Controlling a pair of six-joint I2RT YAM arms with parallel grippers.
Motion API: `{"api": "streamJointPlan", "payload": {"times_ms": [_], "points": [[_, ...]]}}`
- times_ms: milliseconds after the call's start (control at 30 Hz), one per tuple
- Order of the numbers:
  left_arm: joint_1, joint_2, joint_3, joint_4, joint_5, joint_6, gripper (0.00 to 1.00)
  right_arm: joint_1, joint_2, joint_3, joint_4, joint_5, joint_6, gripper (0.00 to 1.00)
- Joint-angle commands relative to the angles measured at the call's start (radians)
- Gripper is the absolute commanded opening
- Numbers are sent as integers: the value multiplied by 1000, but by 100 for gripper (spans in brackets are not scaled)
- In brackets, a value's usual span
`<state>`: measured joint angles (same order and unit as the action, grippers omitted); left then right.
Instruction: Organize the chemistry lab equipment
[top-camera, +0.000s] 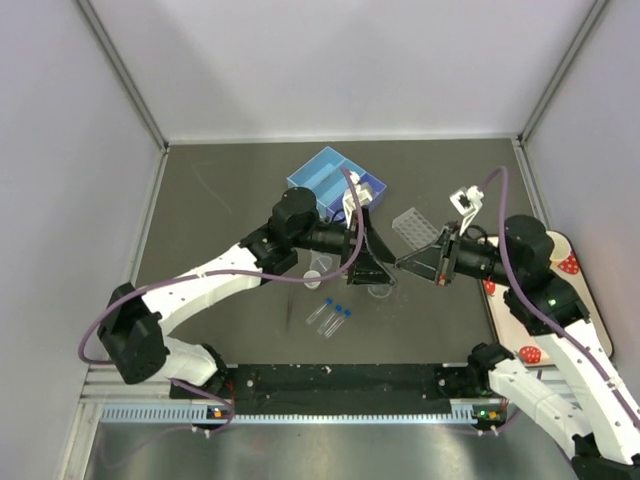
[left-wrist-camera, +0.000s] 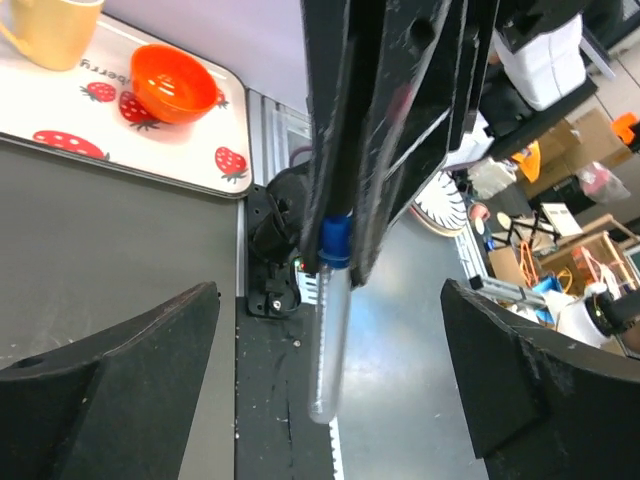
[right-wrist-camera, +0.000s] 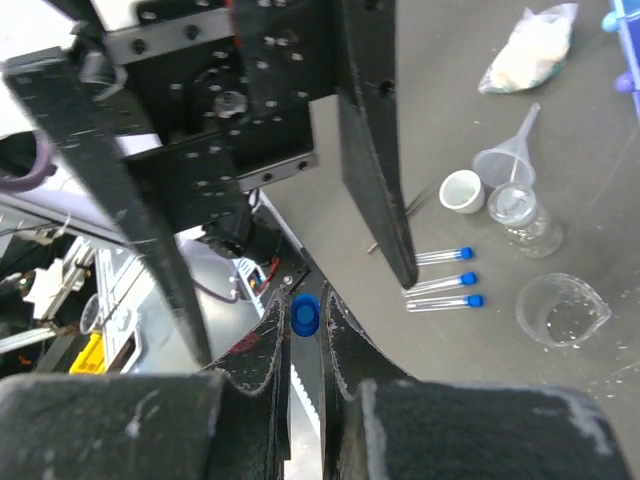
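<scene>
A blue-capped test tube (left-wrist-camera: 328, 340) hangs in the air over the table's middle. My right gripper (right-wrist-camera: 305, 300) is shut on its blue cap (right-wrist-camera: 304, 318). My left gripper (left-wrist-camera: 330, 290) stands wide open around the tube, its fingers (left-wrist-camera: 130, 370) well apart from the glass. In the top view the two grippers meet tip to tip, left (top-camera: 375, 272) and right (top-camera: 402, 263). Three more capped tubes (right-wrist-camera: 440, 280) lie side by side on the table. A funnel (right-wrist-camera: 505, 160), a small white cup (right-wrist-camera: 462, 191), a glass jar (right-wrist-camera: 520, 215) and a clear beaker (right-wrist-camera: 562, 310) stand nearby. The clear tube rack (top-camera: 415, 227) sits behind the grippers.
A blue divided bin (top-camera: 335, 180) stands at the back centre. The strawberry tray (left-wrist-camera: 120, 150) at the right holds a yellow mug (left-wrist-camera: 50, 30) and an orange bowl (left-wrist-camera: 175, 82). A small plastic bag (right-wrist-camera: 525, 45) lies beyond the funnel.
</scene>
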<state>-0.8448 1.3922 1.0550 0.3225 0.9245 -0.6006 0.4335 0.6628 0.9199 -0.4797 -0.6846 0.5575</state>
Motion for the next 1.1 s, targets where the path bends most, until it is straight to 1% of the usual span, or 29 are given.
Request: {"api": "streamJointPlan", "payload": {"times_ms": [0, 67, 100, 133, 167, 200, 233, 267, 300, 333, 400, 433, 533, 633, 667, 767, 833, 933, 1067], "points": [[7, -30, 137, -241, -85, 157, 99, -2, 75, 69, -13, 121, -76, 0], [7, -42, 170, -318, -159, 217, 99, -1, 109, 92, -25, 170, -102, 0], [7, -45, 206, -418, -197, 237, 99, -1, 139, 100, -28, 224, -110, 0], [7, -54, 226, -463, -287, 275, 99, -1, 158, 120, -30, 250, -125, 0], [9, -58, 244, -558, -350, 292, 99, -1, 187, 131, -39, 310, -131, 0], [9, -61, 279, -601, -410, 317, 99, -1, 204, 152, -43, 339, -139, 0], [9, -62, 298, -643, -570, 321, 99, -1, 216, 163, -45, 368, -154, 0], [7, -64, 322, -719, -648, 326, 99, -2, 250, 174, -57, 438, -162, 0], [10, -68, 327, -746, -712, 332, 99, -1, 268, 198, -63, 480, -177, 0], [9, -73, 330, -769, -842, 332, 99, -2, 287, 210, -69, 556, -183, 0], [9, -94, 313, -803, -929, 326, 99, -2, 343, 233, -77, 635, -195, 0], [9, -104, 298, -806, -1005, 321, 99, -2, 365, 238, -77, 713, -196, 0], [9, -156, 223, -806, -1061, 292, 99, -6, 441, 255, -70, 880, -183, 0], [9, -228, 128, -769, -1072, 262, 99, -25, 507, 264, -27, 945, -189, 0], [9, -248, 78, -758, -1076, 253, 99, -36, 521, 263, -11, 959, -189, 0], [10, -317, -7, -732, -1079, 225, 99, -62, 566, 249, 79, 959, -200, 0], [9, -354, -41, -723, -1082, 210, 99, -71, 592, 247, 130, 953, -212, 0], [9, -386, -88, -711, -1089, 200, 98, -76, 659, 269, 154, 954, -225, 0], [7, -401, -141, -691, -1049, 180, 97, -87, 762, 301, 190, 988, -232, 0]]}}
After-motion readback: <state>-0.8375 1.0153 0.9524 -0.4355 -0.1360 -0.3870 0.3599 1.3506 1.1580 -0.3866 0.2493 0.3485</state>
